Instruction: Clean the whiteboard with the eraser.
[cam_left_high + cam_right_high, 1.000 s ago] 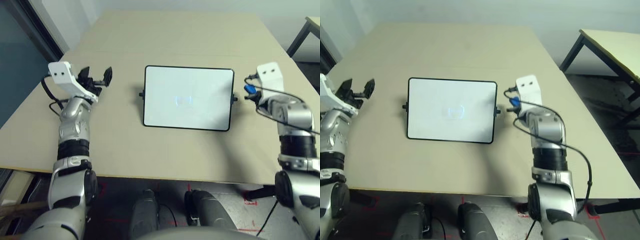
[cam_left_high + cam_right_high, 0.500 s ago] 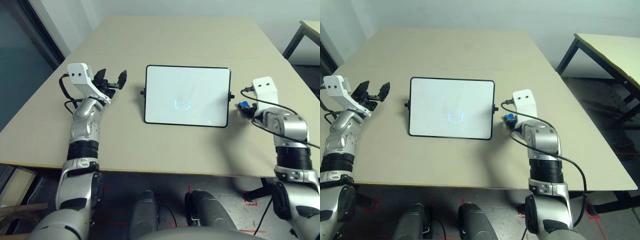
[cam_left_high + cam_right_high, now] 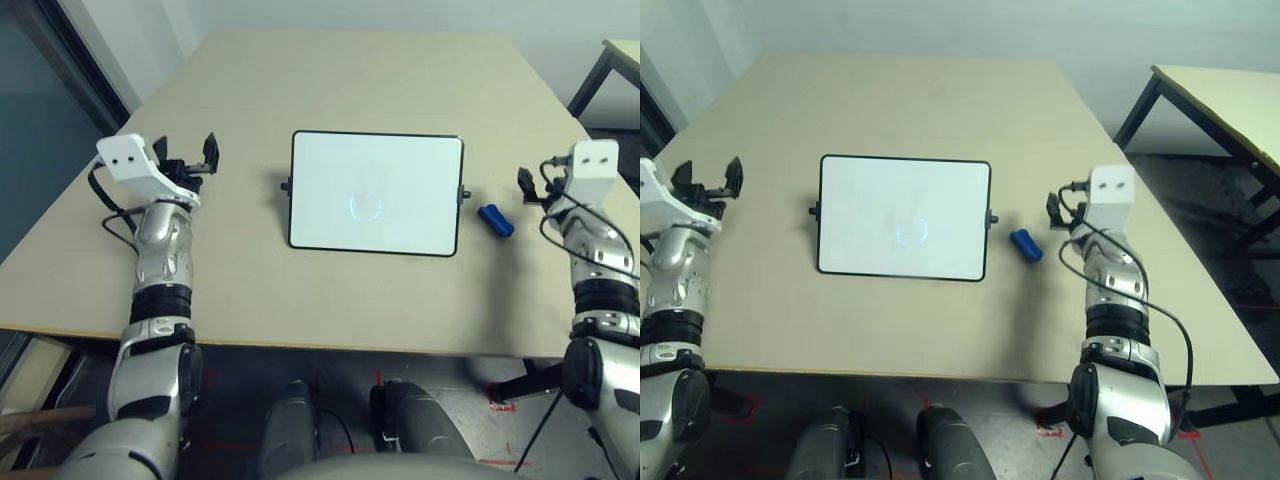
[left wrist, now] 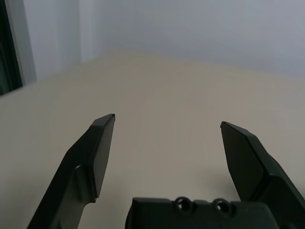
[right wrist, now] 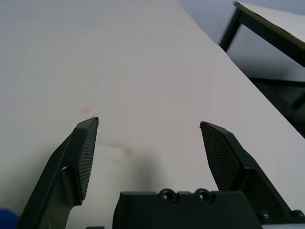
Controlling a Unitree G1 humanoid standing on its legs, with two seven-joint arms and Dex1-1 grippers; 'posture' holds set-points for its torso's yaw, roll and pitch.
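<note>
The whiteboard (image 3: 376,192) lies flat in the middle of our table (image 3: 350,70), with a faint blue mark near its center. The eraser (image 3: 495,220) lies on the table just beside the board's right edge, touching nothing. From our head we see both things. Our right gripper (image 5: 150,143) is wide open and holds nothing. Our left gripper (image 4: 167,143) is wide open too, over bare table.
</note>
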